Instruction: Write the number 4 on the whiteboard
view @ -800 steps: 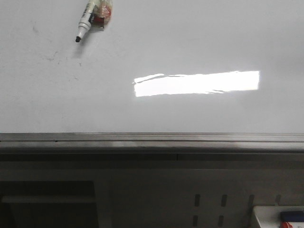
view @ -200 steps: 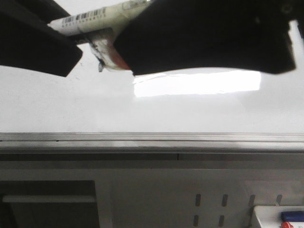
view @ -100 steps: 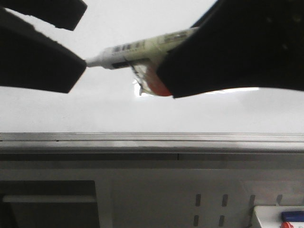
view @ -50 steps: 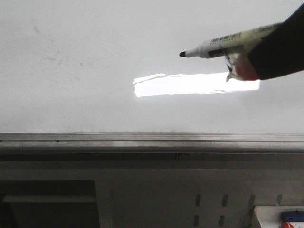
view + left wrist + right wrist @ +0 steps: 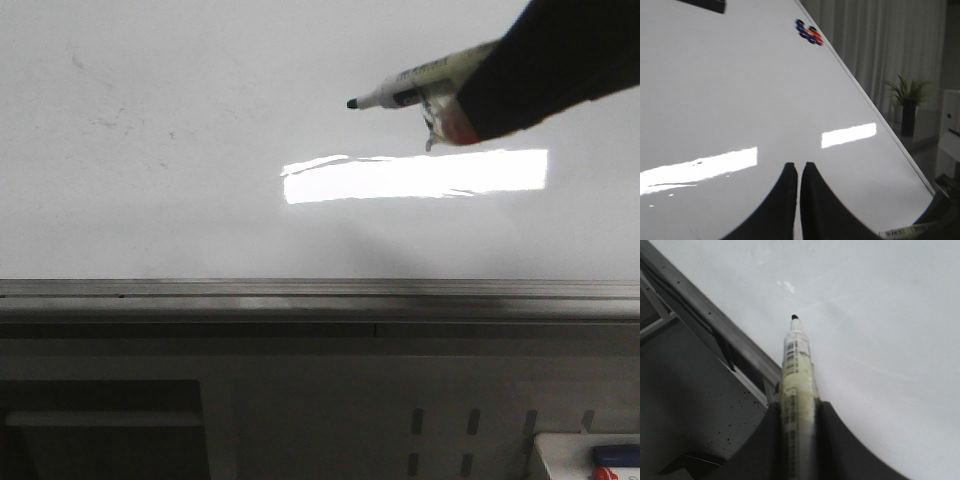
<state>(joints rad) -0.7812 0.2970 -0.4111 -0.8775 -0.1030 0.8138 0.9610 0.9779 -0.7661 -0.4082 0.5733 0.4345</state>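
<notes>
White and glossy, the whiteboard fills the upper part of our front view, with no number 4 on it, only faint smudges at 10 o'clock. Our right gripper clamps a marker at 1 o'clock, tip bare, above the light reflection. Our left gripper is closed, holding nothing.

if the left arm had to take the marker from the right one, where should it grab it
Judging by its pose, the bare barrel of the marker, between the black tip and the right gripper. Come from the tip side, fingers across the barrel; the rear is buried in the gripper.
</notes>
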